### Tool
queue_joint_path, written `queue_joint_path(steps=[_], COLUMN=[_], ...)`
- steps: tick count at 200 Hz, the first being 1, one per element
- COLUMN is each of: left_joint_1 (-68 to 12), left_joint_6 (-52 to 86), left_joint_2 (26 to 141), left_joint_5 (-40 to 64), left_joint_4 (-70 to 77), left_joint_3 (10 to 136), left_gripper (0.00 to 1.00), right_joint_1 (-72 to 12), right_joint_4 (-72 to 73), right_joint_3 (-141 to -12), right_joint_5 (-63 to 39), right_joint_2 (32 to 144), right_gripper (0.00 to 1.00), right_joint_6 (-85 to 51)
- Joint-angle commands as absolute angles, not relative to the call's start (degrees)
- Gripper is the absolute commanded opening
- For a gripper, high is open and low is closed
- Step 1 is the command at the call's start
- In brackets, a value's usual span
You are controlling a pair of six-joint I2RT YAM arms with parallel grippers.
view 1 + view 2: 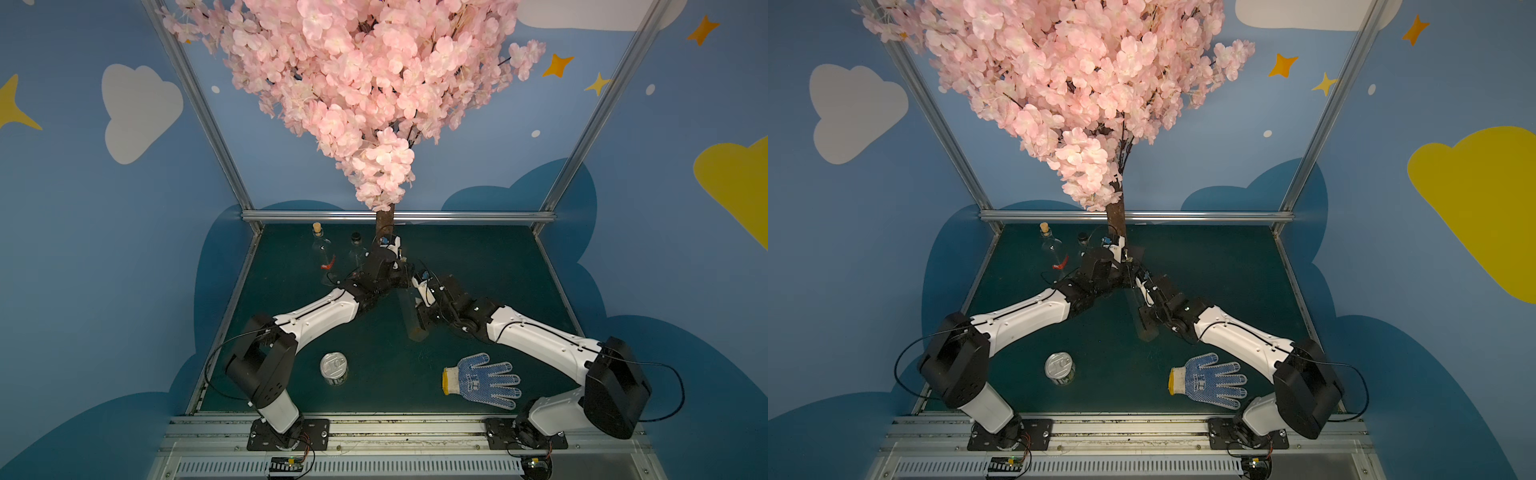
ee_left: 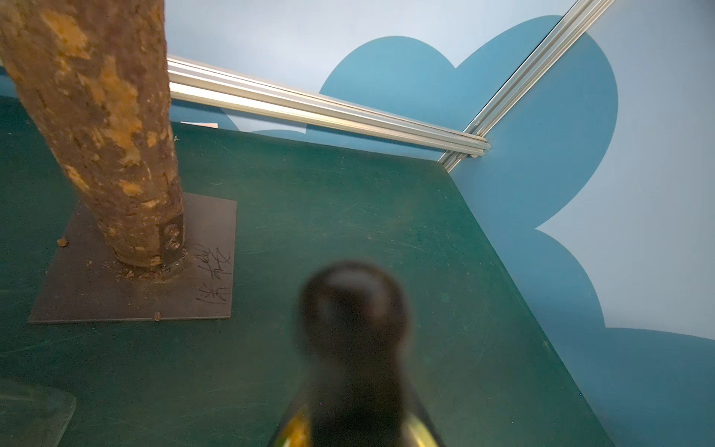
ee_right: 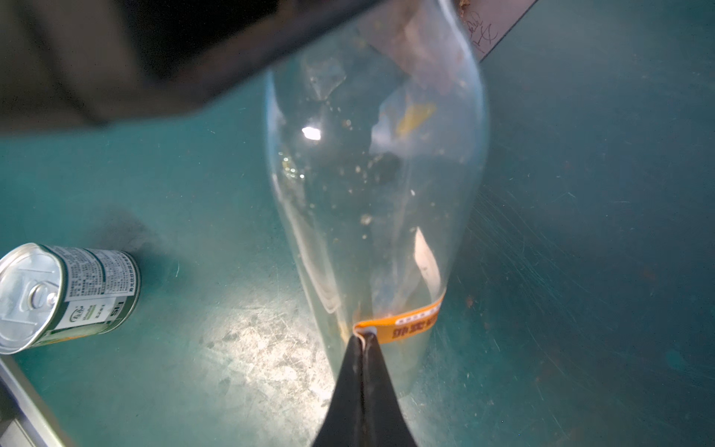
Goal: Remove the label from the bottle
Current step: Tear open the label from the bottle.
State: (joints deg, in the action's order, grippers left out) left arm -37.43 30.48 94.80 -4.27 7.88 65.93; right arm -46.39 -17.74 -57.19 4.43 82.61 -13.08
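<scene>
Label (image 3: 410,323): orange band low on the bottle (image 3: 371,193), one end lifted.
Bottle: clear, mid-table (image 1: 478,270), near the trunk (image 2: 96,135).
Right gripper (image 3: 363,338): clenched on the label's end.
Left gripper (image 1: 400,281): grasping the bottle's neck.
Front: can (image 1: 333,369), glove (image 1: 482,380), well apart.

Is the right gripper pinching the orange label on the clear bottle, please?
Yes, the right gripper is shut on one end of the orange label wrapping the clear bottle.

Top views are dim, edges curved; bright glare lies on the table (image 3: 263,340), and the bottle cap (image 2: 354,309) is blurred
</scene>
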Motion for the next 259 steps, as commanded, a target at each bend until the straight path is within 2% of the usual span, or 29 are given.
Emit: queue_joint_path(steps=[1, 259], left_joint_1=[-37.9, -38.0], left_joint_6=[27.1, 26.0], left_joint_2=[94.2, 96.3], left_joint_5=[-2.8, -2.6], left_joint_4=[2.3, 0.3], left_joint_3=[66.8, 67.8], left_gripper=[0.02, 0.02], right_joint_1=[-43.4, -41.4], right_joint_4=[-18.2, -16.4], right_joint_3=[-55.7, -53.6], right_joint_5=[12.3, 9.5], right_joint_2=[82.1, 80.1], right_gripper=[0.0, 0.0], right_joint_6=[-13.9, -14.0])
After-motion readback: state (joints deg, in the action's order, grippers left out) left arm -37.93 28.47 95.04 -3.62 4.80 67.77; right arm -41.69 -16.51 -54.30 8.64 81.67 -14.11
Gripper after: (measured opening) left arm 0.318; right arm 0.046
